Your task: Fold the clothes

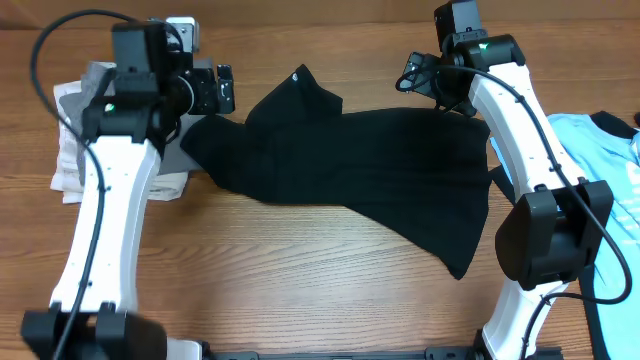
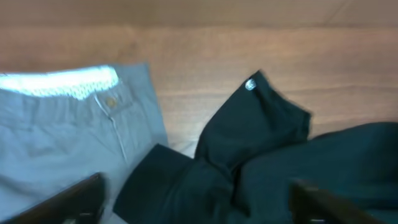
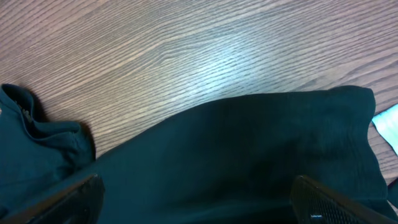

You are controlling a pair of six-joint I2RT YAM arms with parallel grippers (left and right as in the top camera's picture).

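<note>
1. The left fingers [image 2: 71, 200] stand wide apart with nothing between them. They hang well above a bunched corner of the black shirt [image 1: 350, 170], which lies below and ahead of their tips.
2. The right fingers [image 3: 339, 200] are likewise spread wide and empty. They hang over the shirt's far edge, and bare worktop [image 3: 186, 56] starts just beyond their tips.
3. The shirt sprawls crookedly across the worktop, reaching from one pair of fingers to the other. A rumpled flap bearing a small white mark [image 2: 250, 84] pokes out ahead of the left fingers.
4. Grey trousers [image 2: 56, 137] lie to the left of the left fingers. The shirt's corner overlaps their edge right beside the left-hand fingertip.
5. A light blue shirt [image 1: 600, 170] lies to the right of the right fingers, touching the black shirt's side. It looks like a later job.
6. The step in hand appears to be the approach for a first grasp. Only the right fingers are poised over the shirt's far edge, and no fold has been made yet.
7. The next move probably calls for lowering the left pair onto the grey trousers while the right pair stays still.
8. On the left the fingers must stay clear of the black shirt alongside.
9. The shirt then likely needs pulling taut and flat between the two pairs before any fold goes in.
</note>
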